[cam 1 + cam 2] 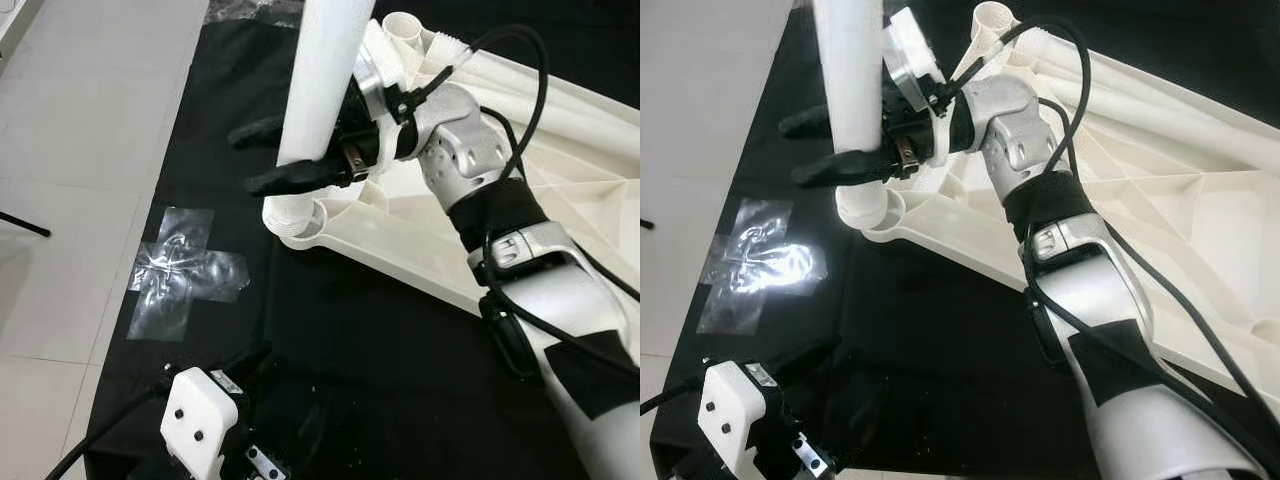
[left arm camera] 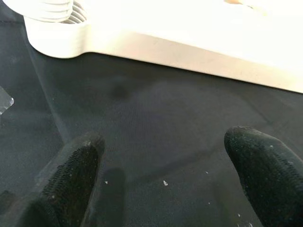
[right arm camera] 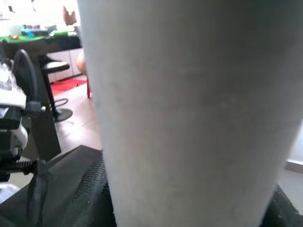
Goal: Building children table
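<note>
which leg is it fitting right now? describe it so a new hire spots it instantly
Find the white tabletop lying upside down on the black cloth. At its near-left corner socket stands the table leg, a white tube. It alone is upright and clamped by the right gripper; the spare legs lie flat.

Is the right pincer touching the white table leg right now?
Touching. In the left eye view the right pincer has a black finger on each side of the upright white table leg; the right wrist view shows the leg between them.
</note>
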You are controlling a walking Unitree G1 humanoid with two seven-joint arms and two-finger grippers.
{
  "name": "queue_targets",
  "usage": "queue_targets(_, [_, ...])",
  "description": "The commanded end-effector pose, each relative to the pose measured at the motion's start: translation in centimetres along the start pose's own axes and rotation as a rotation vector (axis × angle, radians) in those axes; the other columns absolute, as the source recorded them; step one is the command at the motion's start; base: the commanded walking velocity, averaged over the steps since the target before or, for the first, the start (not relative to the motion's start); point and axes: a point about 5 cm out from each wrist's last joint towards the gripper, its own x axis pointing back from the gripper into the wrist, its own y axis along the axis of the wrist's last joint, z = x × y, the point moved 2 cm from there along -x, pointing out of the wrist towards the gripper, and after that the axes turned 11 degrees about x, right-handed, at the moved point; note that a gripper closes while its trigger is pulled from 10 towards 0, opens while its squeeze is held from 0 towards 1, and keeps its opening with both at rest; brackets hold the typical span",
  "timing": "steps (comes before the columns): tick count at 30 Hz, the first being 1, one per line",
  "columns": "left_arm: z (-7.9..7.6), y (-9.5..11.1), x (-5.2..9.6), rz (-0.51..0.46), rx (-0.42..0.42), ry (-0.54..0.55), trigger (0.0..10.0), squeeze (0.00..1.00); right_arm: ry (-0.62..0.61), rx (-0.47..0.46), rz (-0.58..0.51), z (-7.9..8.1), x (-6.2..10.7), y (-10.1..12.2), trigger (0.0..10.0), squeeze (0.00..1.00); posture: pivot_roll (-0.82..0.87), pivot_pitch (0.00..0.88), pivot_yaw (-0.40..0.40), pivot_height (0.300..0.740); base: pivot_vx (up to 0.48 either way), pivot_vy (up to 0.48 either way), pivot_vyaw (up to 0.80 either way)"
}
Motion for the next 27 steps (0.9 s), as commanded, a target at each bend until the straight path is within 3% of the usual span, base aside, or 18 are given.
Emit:
queue_targets(1, [-0.6,-0.2,0.4,0.016,0.010,-0.014,10.0,0.00,0.021,-0.066,0.065,0.9,0.4,-1.9,10.0,0.00,0.13,0.494,-0.147,0.740,0.000,0.000,0.00])
queue_targets(15, [-0.9,-0.3,0.6,0.013,0.015,-0.020,10.0,0.00,0.020,-0.096,0.130,1.0,1.6,-2.3,10.0,0.00,0.13,0.507,-0.143,0.740,0.000,0.000,0.00])
queue_targets(27, [-0.9,-0.3,0.7,0.011,0.015,-0.021,10.0,0.00,0.076,-0.120,0.147,1.8,1.7,-2.2,10.0,0.00,0.12,0.509,-0.144,0.740,0.000,0.000,0.00])
